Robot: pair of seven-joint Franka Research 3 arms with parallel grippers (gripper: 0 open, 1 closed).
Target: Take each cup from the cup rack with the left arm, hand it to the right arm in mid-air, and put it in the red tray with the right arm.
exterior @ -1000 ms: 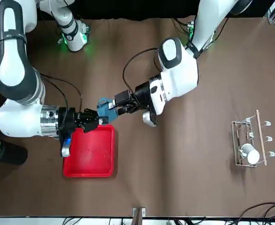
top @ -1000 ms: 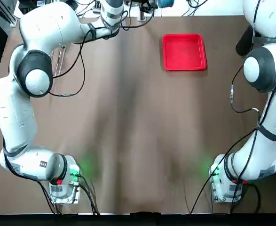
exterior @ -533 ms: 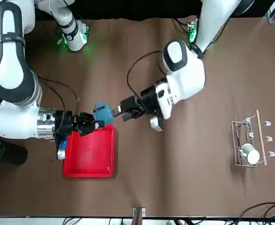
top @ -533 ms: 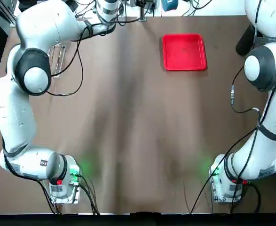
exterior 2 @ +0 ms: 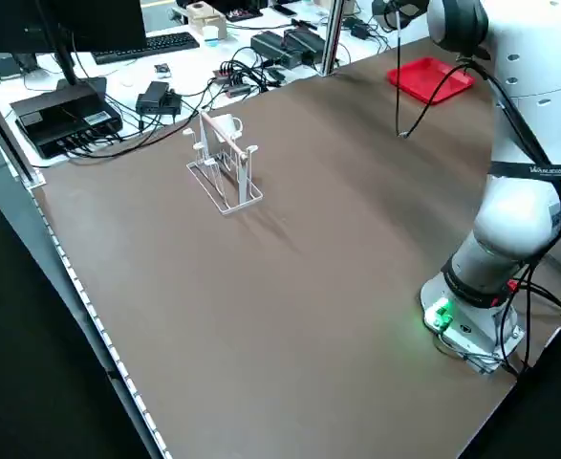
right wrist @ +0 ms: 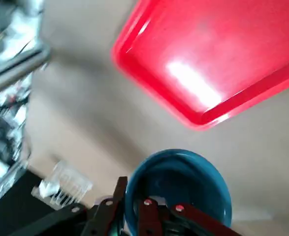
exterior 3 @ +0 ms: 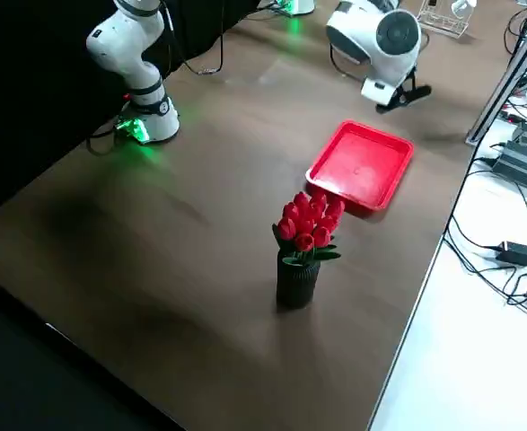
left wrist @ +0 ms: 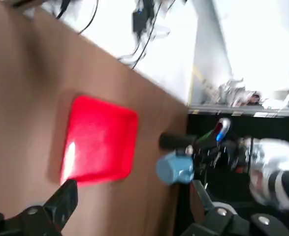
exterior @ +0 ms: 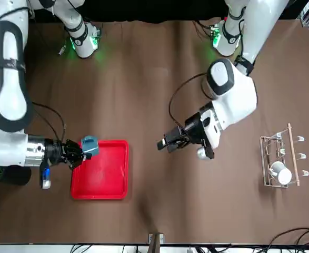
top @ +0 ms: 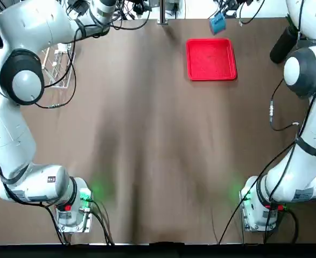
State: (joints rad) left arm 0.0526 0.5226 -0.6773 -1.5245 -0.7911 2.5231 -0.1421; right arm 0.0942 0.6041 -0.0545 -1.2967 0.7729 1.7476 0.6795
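Observation:
The blue cup (exterior: pixel 89 145) hangs in the air by a corner of the red tray (exterior: pixel 102 171), with my right gripper (exterior: pixel 80 152) shut on its rim. The right wrist view shows the cup (right wrist: pixel 178 189) pinched at its rim, with the tray (right wrist: pixel 218 64) beyond it. My left gripper (exterior: pixel 162 144) is open and holds nothing, off to the tray's side toward the cup rack (exterior: pixel 280 155). A white cup (exterior: pixel 279 172) sits in the rack. From the left wrist, the blue cup (left wrist: pixel 175 168) is seen well clear of my left fingers (left wrist: pixel 65 199).
A black vase of red flowers (exterior 3: pixel 303 242) stands near the table edge beyond the red tray (exterior 3: pixel 360 166). Cables and equipment lie off the table's far edge behind the rack (exterior 2: pixel 225 167).
My left gripper has drawn back from the blue cup toward the rack. My right gripper has carried the cup away to the tray's corner.

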